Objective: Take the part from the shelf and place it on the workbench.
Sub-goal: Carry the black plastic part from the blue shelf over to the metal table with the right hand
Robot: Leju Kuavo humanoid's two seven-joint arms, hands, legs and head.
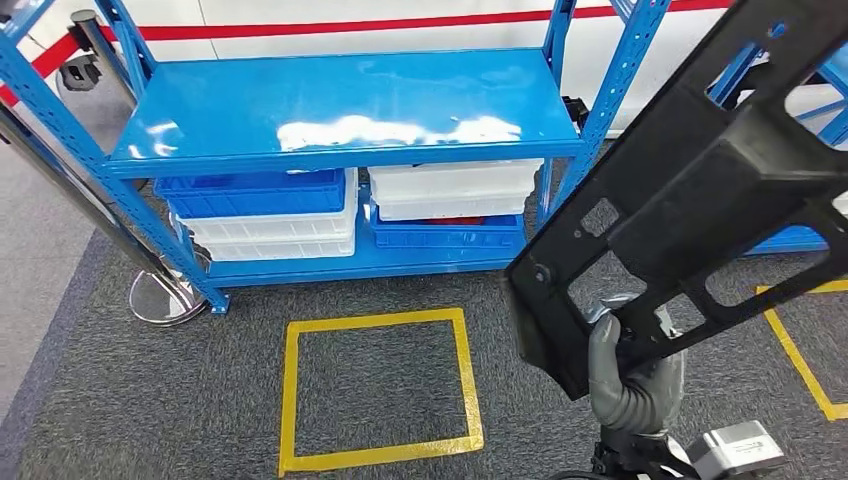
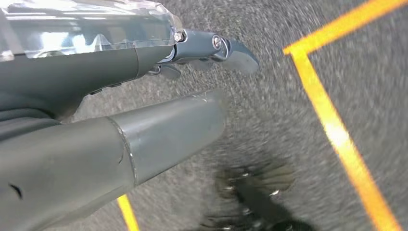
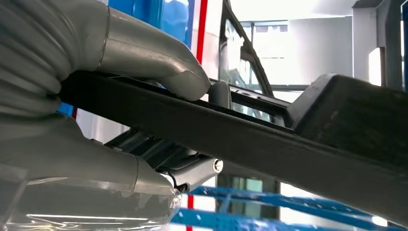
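A large black plastic part, a flat frame with several cut-outs, is raised at the right of the head view, tilted up toward the far right. My right hand grips its lower edge from below. In the right wrist view the thumb lies over one side of the part's black bar and darker fingers press on the other side. My left hand hangs over the dark carpet, its fingers apart and holding nothing. The blue shelf stands ahead, its top board bare.
Blue and white bins sit stacked on the shelf's lower level. A yellow taped square marks the carpet in front of it, with more yellow tape at the right. A metal stanchion base stands by the shelf's left leg.
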